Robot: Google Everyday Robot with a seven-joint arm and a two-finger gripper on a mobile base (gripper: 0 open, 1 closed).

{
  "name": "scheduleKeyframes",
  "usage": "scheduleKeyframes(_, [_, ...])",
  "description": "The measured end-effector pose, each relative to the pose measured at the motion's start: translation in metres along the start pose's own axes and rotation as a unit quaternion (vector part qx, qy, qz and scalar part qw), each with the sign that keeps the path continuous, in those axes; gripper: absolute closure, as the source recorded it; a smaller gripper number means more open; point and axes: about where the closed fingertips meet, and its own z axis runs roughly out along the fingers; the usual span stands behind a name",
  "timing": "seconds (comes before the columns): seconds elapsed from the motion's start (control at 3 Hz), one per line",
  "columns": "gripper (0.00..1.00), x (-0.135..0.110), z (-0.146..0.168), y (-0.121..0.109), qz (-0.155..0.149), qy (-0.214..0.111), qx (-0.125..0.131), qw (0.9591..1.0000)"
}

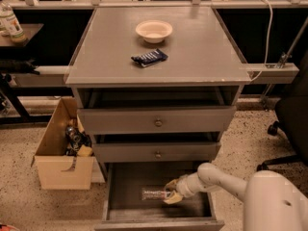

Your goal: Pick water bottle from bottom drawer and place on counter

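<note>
The bottom drawer (120, 211) stands pulled open below two shut knobbed drawers. The water bottle (153, 194) is held on its side just above the drawer floor, clear with a dark and red label band. My gripper (169, 192) reaches down into the drawer from the right on the white arm, and its tan fingers (172, 199) are at the bottle's right end, closed around it. The counter (192, 52) is the grey cabinet top above.
A cream bowl (153, 31) and a dark blue snack packet (149, 57) lie on the counter. A cardboard box (62, 153) of items stands left of the cabinet. An upright bottle (10, 24) stands on the dark side table. An office chair (291, 124) stands at the right.
</note>
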Motion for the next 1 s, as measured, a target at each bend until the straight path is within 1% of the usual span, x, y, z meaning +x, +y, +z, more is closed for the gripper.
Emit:
scheduleKeyframes(0.33, [1.0, -0.029, -0.04, 0.035, -0.039, -0.035, 0.005, 0.9986])
scheduleKeyframes(0.67, [1.0, -0.029, -0.04, 0.035, -0.039, -0.035, 0.005, 0.9986])
scheduleKeyframes(1.0, [1.0, -0.035, -0.05, 0.037, -0.041, -0.046, -0.004, 0.9981])
